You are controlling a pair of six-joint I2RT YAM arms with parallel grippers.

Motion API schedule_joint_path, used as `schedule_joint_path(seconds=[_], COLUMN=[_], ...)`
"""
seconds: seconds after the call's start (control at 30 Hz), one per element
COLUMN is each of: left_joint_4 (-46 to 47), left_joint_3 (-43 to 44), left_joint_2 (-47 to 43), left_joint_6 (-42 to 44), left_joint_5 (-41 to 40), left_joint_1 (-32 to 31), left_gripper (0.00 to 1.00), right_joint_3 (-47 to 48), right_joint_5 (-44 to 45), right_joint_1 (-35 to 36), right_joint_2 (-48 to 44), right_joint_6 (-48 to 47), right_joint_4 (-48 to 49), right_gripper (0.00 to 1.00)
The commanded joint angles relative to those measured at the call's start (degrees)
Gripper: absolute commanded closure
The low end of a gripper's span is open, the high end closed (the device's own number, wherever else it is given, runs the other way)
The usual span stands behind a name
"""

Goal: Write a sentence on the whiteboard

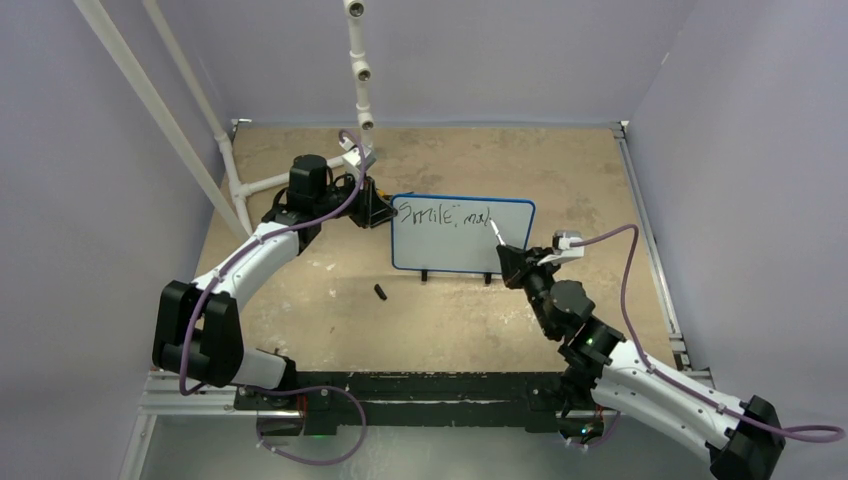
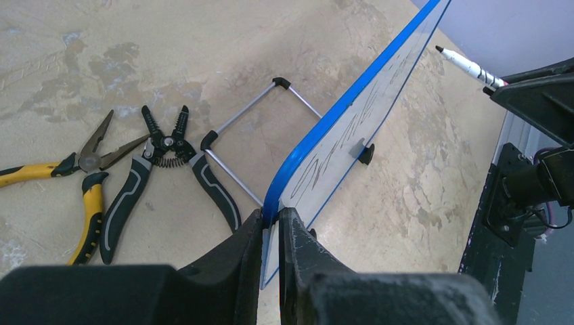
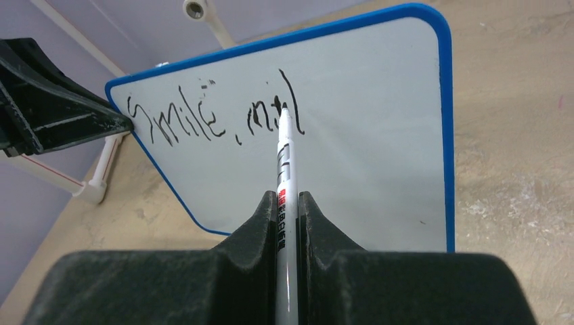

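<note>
The whiteboard (image 1: 470, 250) stands upright on its black feet mid-table, blue frame all round. My left gripper (image 1: 378, 212) is shut on its left edge; in the left wrist view the fingers (image 2: 271, 218) pinch the blue frame (image 2: 348, 108). The sentence (image 1: 440, 215) in black reads "Smile, m" plus a couple of strokes (image 3: 203, 122) along the top of the whiteboard (image 3: 372, 156). My right gripper (image 1: 508, 255) (image 3: 288, 198) is shut on a white marker (image 3: 284, 162), whose black tip sits at the last stroke on the board face. The marker (image 2: 467, 66) also shows past the board's far end.
Yellow-handled pliers (image 2: 74, 169) and black wire strippers (image 2: 162, 162) lie behind the board, beside a wire stand (image 2: 257, 128). A small black cap (image 1: 380, 292) lies on the table in front of the board. White pipes (image 1: 358, 60) rise at the back wall.
</note>
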Motion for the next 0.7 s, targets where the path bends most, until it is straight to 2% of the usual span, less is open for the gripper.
schedule_joint_path(seconds=[0.0, 0.17, 0.67], left_joint_4=[1.81, 1.82, 1.82], left_joint_3=[0.68, 0.61, 0.61], left_joint_2=[-2.24, -2.24, -2.04], left_joint_6=[1.33, 1.42, 1.44], left_joint_5=[0.48, 0.41, 0.32], left_joint_1=[0.03, 0.04, 0.02], left_gripper=[1.0, 1.0, 1.0], right_joint_3=[0.07, -0.42, -1.16], right_joint_5=[2.94, 4.39, 4.02], right_joint_1=[-0.07, -0.11, -0.11], right_joint_2=[0.85, 2.58, 4.9], right_joint_6=[-4.11, -5.06, -3.95], right_joint_4=[5.31, 7.89, 7.82], right_gripper=[1.0, 1.0, 1.0])
